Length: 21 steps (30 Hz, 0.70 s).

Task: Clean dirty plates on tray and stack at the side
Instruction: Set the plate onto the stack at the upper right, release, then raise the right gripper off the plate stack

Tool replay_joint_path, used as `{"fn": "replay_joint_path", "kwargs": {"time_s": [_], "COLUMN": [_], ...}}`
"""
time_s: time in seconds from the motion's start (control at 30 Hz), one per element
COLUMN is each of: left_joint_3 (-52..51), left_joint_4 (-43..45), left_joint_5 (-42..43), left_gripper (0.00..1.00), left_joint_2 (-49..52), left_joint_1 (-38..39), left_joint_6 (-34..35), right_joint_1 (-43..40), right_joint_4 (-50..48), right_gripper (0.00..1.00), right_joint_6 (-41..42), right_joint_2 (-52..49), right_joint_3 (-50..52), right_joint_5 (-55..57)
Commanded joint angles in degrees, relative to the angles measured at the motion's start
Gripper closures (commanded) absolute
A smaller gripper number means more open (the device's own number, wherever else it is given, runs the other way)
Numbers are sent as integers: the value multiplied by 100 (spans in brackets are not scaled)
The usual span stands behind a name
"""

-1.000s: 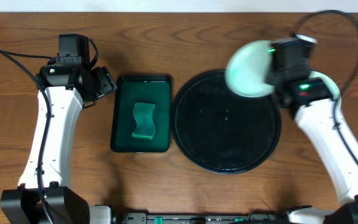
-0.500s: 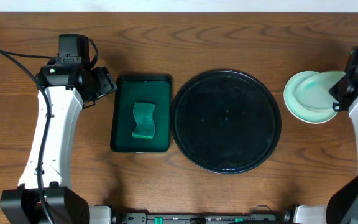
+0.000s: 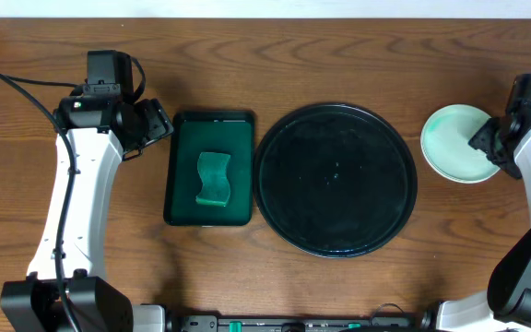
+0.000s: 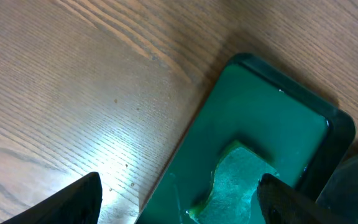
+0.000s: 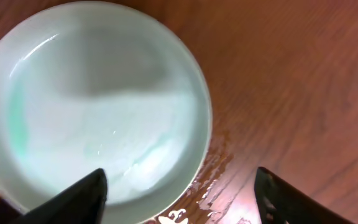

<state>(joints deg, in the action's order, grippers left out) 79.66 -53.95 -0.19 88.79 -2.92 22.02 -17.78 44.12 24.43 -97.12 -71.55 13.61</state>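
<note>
The round black tray point(image 3: 337, 180) lies mid-table with nothing on it. To its right, a pale green-white plate point(image 3: 456, 143) rests on the wood; I cannot tell whether other plates lie under it. My right gripper point(image 3: 487, 145) hangs open over the plate's right edge. In the right wrist view, the plate point(image 5: 95, 106) fills the upper left. The right gripper point(image 5: 179, 199) straddles its rim without gripping it, one finger over the plate and one over the table. My left gripper point(image 3: 158, 120) is open and empty, left of the tray, as the left wrist view point(image 4: 179, 202) confirms.
A dark green rectangular tray point(image 3: 181, 198) holding a green sponge point(image 3: 214, 178) sits just left of the black tray; the left wrist view also shows the sponge point(image 4: 235, 180). Water drops point(image 5: 213, 190) glisten on the wood beside the plate.
My right gripper carried the plate from above the black tray to the right side, set it down and opened. The left arm has not moved.
</note>
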Motion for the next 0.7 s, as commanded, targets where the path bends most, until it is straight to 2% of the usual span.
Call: {"fn": "replay_joint_path", "kwargs": {"time_s": [0.0, 0.17, 0.27, 0.33, 0.4, 0.53, 0.67], "left_joint_3": [46, 46, 46, 46, 46, 46, 46], "left_joint_4": [-20, -20, -20, -20, -20, -20, -20], "left_joint_5": [-33, -33, -33, -33, -33, -33, -33], "left_gripper": [20, 20, 20, 20, 20, 20, 20], "left_joint_2": [26, 26, 26, 26, 26, 26, 26], "left_joint_1": [-28, -28, -28, -28, -28, -28, -28], "left_joint_6": [-55, -55, -55, -55, -55, -55, -55], "right_joint_1": [2, 262, 501, 678, 835, 1307, 1652], "right_joint_4": [-44, -258, -251, -249, -251, -192, -144], "right_gripper": [25, 25, 14, 1, 1, 1, 1], "right_joint_6": [-645, -1974, -2046, -2046, -2153, -2916, -2944], "right_joint_2": [4, 4, 4, 4, 4, 2, 2], "right_joint_3": [13, 13, 13, 13, 13, 15, 15], "right_joint_5": [-680, -2068, -2074, -2072, -2074, -2074, -2072]}}
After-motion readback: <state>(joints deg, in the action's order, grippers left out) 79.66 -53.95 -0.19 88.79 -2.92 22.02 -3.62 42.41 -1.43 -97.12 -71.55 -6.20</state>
